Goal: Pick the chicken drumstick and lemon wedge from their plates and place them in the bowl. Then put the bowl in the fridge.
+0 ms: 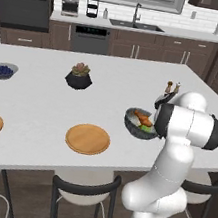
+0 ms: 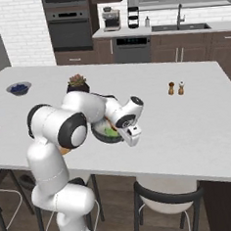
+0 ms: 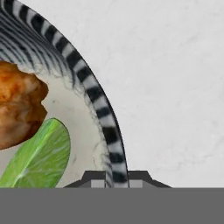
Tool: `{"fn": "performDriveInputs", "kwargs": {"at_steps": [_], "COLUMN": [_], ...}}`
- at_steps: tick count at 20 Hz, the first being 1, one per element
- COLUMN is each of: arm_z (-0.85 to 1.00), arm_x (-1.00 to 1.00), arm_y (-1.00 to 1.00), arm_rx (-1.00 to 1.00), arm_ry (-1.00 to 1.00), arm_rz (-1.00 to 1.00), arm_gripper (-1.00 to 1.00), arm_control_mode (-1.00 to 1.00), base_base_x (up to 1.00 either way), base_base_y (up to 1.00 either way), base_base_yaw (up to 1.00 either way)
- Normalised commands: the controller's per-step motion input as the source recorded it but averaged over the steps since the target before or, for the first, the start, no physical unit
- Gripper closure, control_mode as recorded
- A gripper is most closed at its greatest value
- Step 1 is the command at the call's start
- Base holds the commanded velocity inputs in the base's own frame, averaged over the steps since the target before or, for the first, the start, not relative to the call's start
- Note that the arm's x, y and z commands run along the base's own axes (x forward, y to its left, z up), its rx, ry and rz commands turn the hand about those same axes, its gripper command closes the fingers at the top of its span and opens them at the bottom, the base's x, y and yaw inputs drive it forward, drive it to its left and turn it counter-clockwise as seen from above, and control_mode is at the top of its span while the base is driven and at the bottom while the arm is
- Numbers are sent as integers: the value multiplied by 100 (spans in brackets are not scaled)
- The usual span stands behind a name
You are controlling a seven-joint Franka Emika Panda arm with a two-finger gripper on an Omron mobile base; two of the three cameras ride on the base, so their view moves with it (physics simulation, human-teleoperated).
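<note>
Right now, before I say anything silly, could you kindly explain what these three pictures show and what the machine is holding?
The white thing is a robot arm in a simulated kitchen. Two pictures come from cameras behind it, left and right; the third looks along its gripper. On the counter lie two empty plates, a berry bowl, a potted plant and two shakers. The gripper is closed on the rim of the black bowl, which holds the drumstick and lemon wedge.
</note>
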Motion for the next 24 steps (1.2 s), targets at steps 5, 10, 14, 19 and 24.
{"fn": "performDriveInputs", "kwargs": {"at_steps": [5,10,14,19,24], "arm_z": [65,61,60,30,55], "arm_x": [-72,-66,-61,-70,-69], "arm_y": [14,23,15,18,17], "arm_rx": [-1,-11,-7,0,0], "arm_ry": [1,15,8,0,1], "arm_rz": [-25,-33,-43,-57,-46], "arm_gripper": [100,100,100,100,100], "arm_control_mode": [-100,-100,-100,-100,-100], "base_base_x": [0,0,0,0,0], "base_base_y": [0,0,0,0,0], "base_base_yaw": [0,0,0,0,0]}}
